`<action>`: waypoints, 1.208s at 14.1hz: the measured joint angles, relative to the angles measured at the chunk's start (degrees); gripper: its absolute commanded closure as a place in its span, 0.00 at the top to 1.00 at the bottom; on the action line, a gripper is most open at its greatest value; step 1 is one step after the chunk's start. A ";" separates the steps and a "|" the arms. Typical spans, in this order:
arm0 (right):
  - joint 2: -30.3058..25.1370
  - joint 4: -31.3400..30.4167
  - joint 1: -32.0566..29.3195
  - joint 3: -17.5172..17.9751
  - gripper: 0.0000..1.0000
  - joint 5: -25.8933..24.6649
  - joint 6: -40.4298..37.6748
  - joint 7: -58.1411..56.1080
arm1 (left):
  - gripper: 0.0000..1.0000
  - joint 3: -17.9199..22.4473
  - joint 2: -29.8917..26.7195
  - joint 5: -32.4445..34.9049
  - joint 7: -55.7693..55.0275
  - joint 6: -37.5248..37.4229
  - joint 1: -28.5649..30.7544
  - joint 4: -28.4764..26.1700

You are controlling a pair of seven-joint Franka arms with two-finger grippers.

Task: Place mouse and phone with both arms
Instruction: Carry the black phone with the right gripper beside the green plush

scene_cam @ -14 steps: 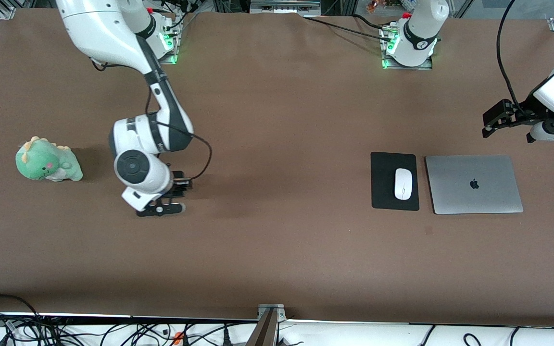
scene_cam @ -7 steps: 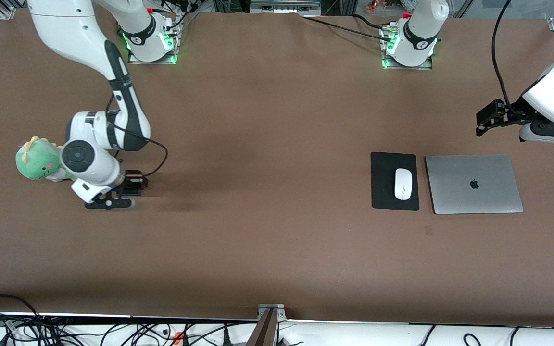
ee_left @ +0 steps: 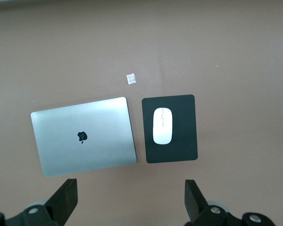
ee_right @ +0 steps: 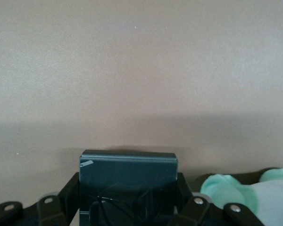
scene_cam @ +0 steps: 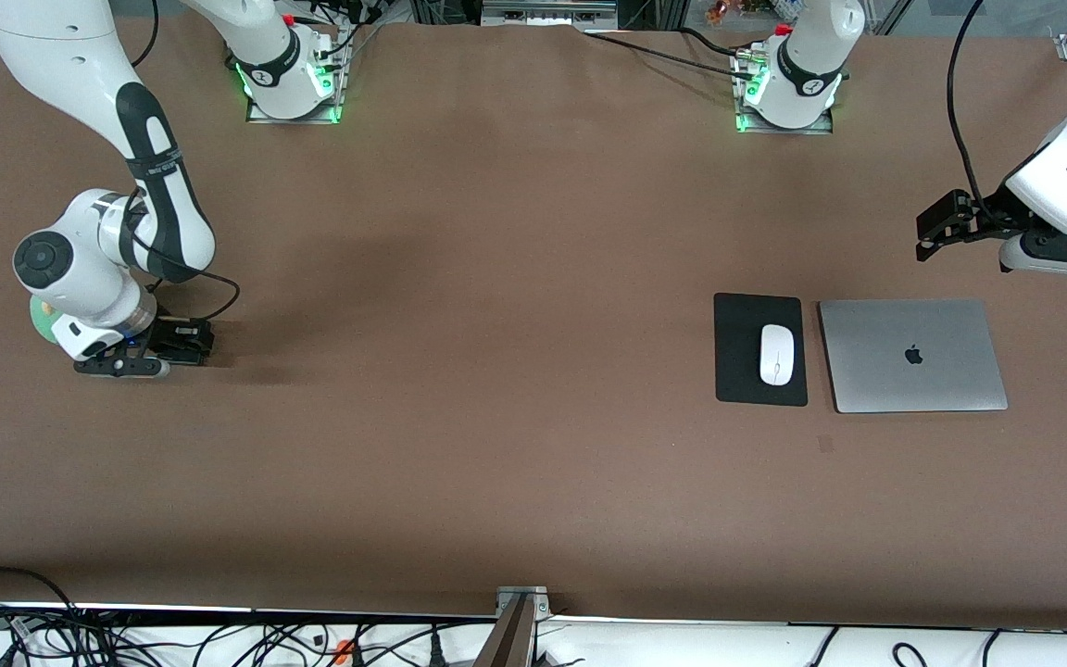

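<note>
The white mouse lies on a black mouse pad beside the silver laptop; it also shows in the left wrist view. My right gripper is shut on the black phone and holds it low over the table at the right arm's end, next to the green plush dinosaur. In the front view the phone is not clear among the black fingers. My left gripper is open and empty, up in the air above the table at the left arm's end, close to the laptop's edge.
The closed silver laptop lies beside the mouse pad toward the left arm's end. The green plush dinosaur is mostly hidden under my right arm in the front view. A small paper scrap lies near the pad.
My right arm has carried the phone across the table toward the right arm's end, up to the dinosaur. My left gripper has shifted slightly downward, then held still.
</note>
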 measured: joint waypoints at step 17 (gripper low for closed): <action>1.09 -3.93 0.42 2.27 1.00 9.88 4.33 -11.15 | 1.00 -0.01 0.00 0.00 0.00 -1.84 0.28 0.35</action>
